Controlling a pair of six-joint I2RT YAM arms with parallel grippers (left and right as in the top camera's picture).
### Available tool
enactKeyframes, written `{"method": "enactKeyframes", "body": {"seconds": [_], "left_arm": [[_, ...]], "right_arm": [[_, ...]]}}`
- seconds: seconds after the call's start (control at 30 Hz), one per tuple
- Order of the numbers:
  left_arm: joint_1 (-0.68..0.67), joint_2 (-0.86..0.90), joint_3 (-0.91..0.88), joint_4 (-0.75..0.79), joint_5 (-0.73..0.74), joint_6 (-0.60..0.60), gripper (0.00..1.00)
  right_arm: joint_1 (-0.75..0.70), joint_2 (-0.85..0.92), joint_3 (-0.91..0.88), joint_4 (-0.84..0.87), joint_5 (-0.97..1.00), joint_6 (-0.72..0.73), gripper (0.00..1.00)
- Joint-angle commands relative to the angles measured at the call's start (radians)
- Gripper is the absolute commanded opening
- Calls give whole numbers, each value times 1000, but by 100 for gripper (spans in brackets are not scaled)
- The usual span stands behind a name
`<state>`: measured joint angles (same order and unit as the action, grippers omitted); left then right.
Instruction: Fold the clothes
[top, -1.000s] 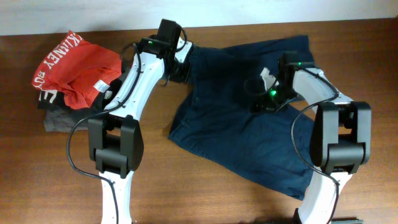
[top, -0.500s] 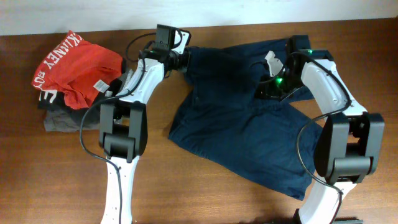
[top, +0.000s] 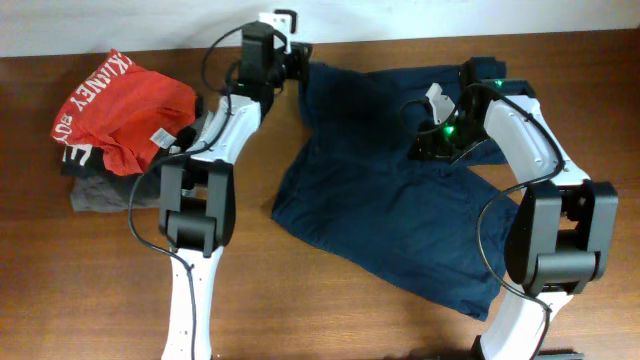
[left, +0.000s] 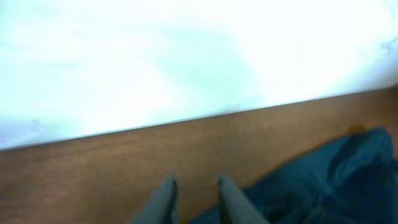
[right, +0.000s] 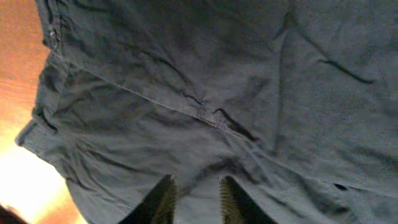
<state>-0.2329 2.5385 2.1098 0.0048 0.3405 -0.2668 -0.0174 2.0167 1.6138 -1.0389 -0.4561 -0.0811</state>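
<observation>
The dark navy garment lies spread and creased over the middle and right of the wooden table. My left gripper is at its far left corner by the table's back edge. In the left wrist view its fingers are close together with navy cloth reaching in between them at their base. My right gripper is above the garment's upper right part. In the right wrist view its fingers are slightly apart over the cloth.
A red garment with white lettering lies on a grey folded garment at the far left. A white wall runs along the table's back edge, just past the left gripper.
My left gripper has moved towards the back edge, and the garment's far left corner has stretched that way with it. My right gripper rose towards the back and is still moving.
</observation>
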Motion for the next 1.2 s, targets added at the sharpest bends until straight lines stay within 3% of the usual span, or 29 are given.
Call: {"method": "enactKeyframes", "body": {"seconds": [0.0,0.1,0.17,0.23,0.33,0.43,0.6,0.83,1.1,1.17], "left_arm": [[51,16,51,-66,112,-50,36],[78,16,63,-176,234,-50,36],[89,16,63,-203,425,-49,32],[84,16,63,-244,569,-21,27],[51,16,63,-338,604,55,22],[-3,16,62,-514,511,197,13],[-77,16,62,-710,275,328,6],[-122,21,52,-849,-8,370,5],[-101,37,28,-1102,-53,395,1],[-98,37,20,-1139,-53,397,1]], "right_arm": [[-2,21,6,12,101,11,31],[-8,46,6,39,193,63,31],[-12,60,6,69,192,63,28],[-16,72,6,117,199,82,21],[-26,94,6,184,257,188,9],[-51,124,6,222,317,289,4],[-103,174,6,227,338,299,4],[-201,208,6,201,338,272,4],[-330,206,8,79,357,262,4],[-353,197,14,57,298,202,4]]}}
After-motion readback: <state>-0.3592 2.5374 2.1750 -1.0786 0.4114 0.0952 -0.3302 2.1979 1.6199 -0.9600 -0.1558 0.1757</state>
